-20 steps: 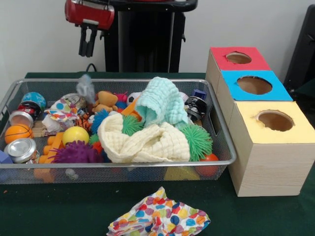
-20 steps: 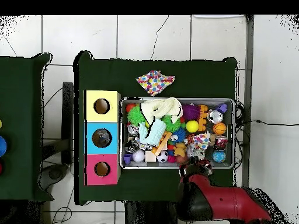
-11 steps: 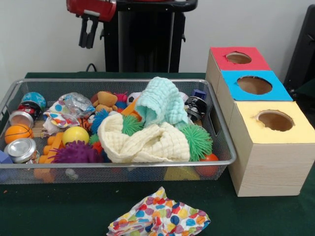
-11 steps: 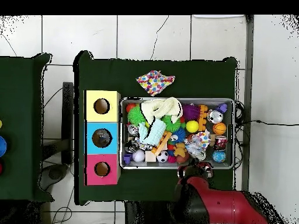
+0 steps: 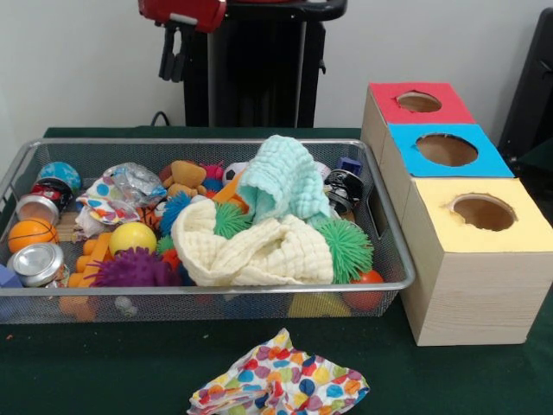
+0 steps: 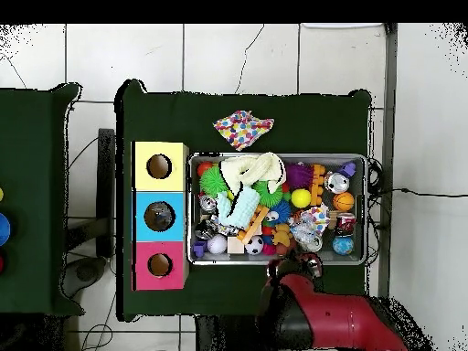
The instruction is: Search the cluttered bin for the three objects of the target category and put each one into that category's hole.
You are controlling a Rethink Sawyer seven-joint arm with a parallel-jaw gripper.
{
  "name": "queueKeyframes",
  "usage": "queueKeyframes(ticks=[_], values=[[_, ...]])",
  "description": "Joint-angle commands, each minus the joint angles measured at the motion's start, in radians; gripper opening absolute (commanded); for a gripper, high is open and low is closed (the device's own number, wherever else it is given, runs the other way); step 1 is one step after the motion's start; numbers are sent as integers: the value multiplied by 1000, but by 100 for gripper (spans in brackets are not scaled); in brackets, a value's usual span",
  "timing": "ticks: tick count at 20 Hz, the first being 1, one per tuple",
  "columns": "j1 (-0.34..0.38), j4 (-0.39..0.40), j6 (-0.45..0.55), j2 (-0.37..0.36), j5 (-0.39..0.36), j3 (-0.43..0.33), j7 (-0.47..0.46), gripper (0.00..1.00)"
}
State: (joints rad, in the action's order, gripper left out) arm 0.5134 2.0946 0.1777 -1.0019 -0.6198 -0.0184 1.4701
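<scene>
A wire mesh bin [image 5: 380,226] [image 6: 366,210] holds a jumble of balls, spiky toys, cans and cloths. A mint cloth [image 5: 282,177] and a cream cloth [image 5: 259,251] lie over its middle, and a polka-dot cloth [image 5: 105,206] lies at its left, beside a crumpled clear wrapper [image 5: 136,179]. Three boxes stand in a row beside the bin, each with a hole: red [image 5: 419,102] [image 6: 160,265], blue [image 5: 446,149] [image 6: 160,217] and yellow [image 5: 482,211] [image 6: 159,166]. My gripper [image 5: 173,62] [image 6: 294,268] hangs high behind the bin's far rim, closed and holding nothing.
Another polka-dot cloth [image 5: 278,383] [image 6: 242,128] lies on the green table outside the bin's front side. Cans [image 5: 36,263] and an orange ball [image 5: 30,233] crowd the bin's left end. A second green table [image 6: 32,201] stands apart.
The clear wrapper, blurred in mid-air under the gripper a second ago, now rests in the bin's left part. The gripper has risen and shifted right in the front view.
</scene>
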Motion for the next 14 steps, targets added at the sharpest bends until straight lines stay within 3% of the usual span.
queueKeyframes(ticks=[1, 6, 7, 14], values=[[62, -37, -19, 155, -30, -33, 94, 0], [86, -59, -24, 182, -42, -51, 72, 0], [104, -56, -16, 181, -44, -65, 57, 100], [138, -63, -48, 196, -49, -90, 55, 100]])
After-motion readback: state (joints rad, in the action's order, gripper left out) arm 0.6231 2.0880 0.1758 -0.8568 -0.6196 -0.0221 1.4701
